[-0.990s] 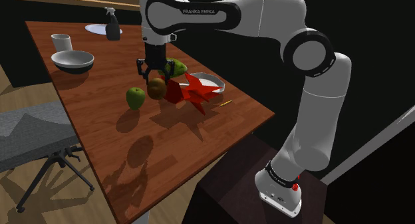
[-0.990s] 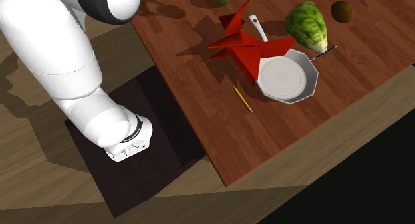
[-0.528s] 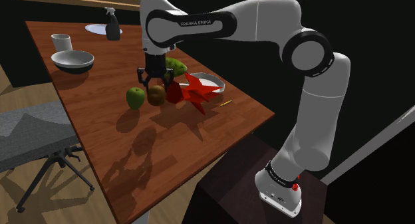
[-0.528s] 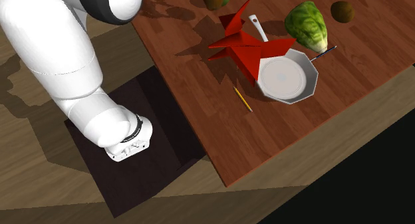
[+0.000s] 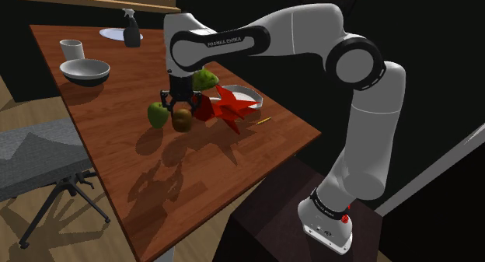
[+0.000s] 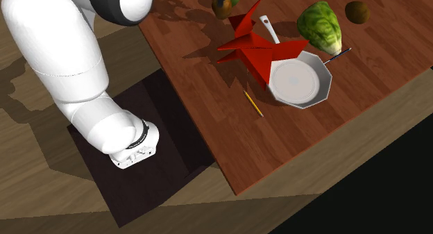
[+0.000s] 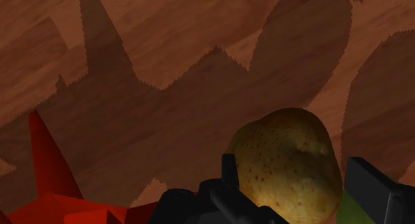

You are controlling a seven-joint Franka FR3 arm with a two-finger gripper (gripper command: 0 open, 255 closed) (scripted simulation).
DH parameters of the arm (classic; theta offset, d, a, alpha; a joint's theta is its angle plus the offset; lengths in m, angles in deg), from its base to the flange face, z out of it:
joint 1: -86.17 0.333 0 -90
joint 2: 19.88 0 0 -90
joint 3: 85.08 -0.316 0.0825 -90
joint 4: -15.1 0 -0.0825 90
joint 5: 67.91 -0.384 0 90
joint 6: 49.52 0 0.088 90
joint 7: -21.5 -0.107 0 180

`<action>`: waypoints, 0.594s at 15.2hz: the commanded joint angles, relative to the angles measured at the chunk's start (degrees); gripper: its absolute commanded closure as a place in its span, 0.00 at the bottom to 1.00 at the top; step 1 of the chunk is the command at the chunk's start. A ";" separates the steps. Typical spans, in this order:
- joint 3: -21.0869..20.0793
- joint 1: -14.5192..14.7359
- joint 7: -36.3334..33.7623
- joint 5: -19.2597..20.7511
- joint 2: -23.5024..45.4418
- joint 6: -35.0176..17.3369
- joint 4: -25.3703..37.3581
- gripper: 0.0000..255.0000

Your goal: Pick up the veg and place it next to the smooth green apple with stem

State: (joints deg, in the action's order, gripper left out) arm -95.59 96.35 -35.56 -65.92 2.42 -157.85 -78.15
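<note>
One release short: potato low beside the apple

Most of the job looks done to us. Reading the shoulder view from its left, we meet the green apple (image 5: 158, 113), then the speckled brown potato (image 5: 183, 120) just beside it, so near that we cannot tell whether they touch. The black pincer (image 5: 180, 105) stands over the potato. In the wrist view the fingers (image 7: 229, 181) press on the potato's sides, so we judge the pincer clamped on it. Whether it rests on the wood or hangs just above, we cannot tell. What remains, we think, is to let go and lift clear without nudging the apple.

The desk (image 5: 109, 136) is reddish-brown planked wood. Left to right along it we see a white cup (image 5: 71, 48), a grey bowl (image 5: 85, 71), a spray bottle (image 5: 131, 29), the two task items, a leafy green head (image 5: 205, 78), a jagged red shape (image 5: 229, 106), a white pan (image 5: 250, 97) and a yellow pencil (image 5: 263, 121). Off the desk's left stands a grey padded seat (image 5: 39, 148) on dark legs. The floor (image 5: 70, 241) is wood, and a black area lies beyond the desk on the right.
</note>
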 commanded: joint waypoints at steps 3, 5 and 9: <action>0.07 0.00 -0.01 0.14 0.70 -2.31 -1.56 1.00; 0.07 0.00 -0.01 0.14 0.71 -2.31 -1.54 1.00; 0.07 0.00 -0.01 0.14 0.71 -2.31 -1.54 1.00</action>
State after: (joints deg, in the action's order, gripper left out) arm -95.52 96.35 -35.57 -65.78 3.16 -160.14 -79.70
